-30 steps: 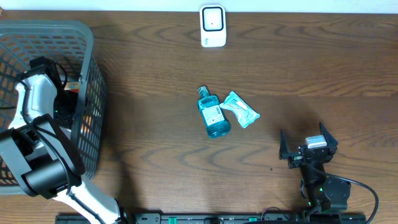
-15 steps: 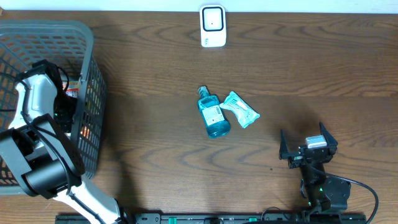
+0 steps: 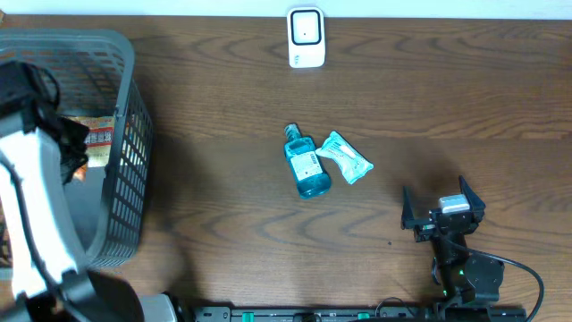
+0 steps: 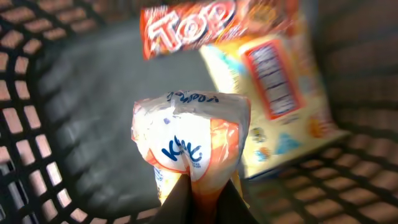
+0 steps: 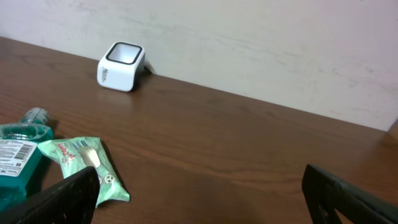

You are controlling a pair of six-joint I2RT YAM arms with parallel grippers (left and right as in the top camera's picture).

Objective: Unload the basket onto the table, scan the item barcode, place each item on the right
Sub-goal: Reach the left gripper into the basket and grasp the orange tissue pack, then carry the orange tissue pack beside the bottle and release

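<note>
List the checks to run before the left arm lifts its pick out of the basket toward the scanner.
1. Left gripper shut on the orange-and-white packet: ok.
2. Packet clear of the basket: not ok, it hangs inside the walls.
3. Barcode located on the held packet: cannot tell, none shows on the visible side.
4. Scanner upright at the far edge with bare table in front: ok.
5. Right gripper open and parked near the front edge, out of the way: ok.
6. Blue bottle and green packet lying mid-table, away from the basket: ok.
</note>
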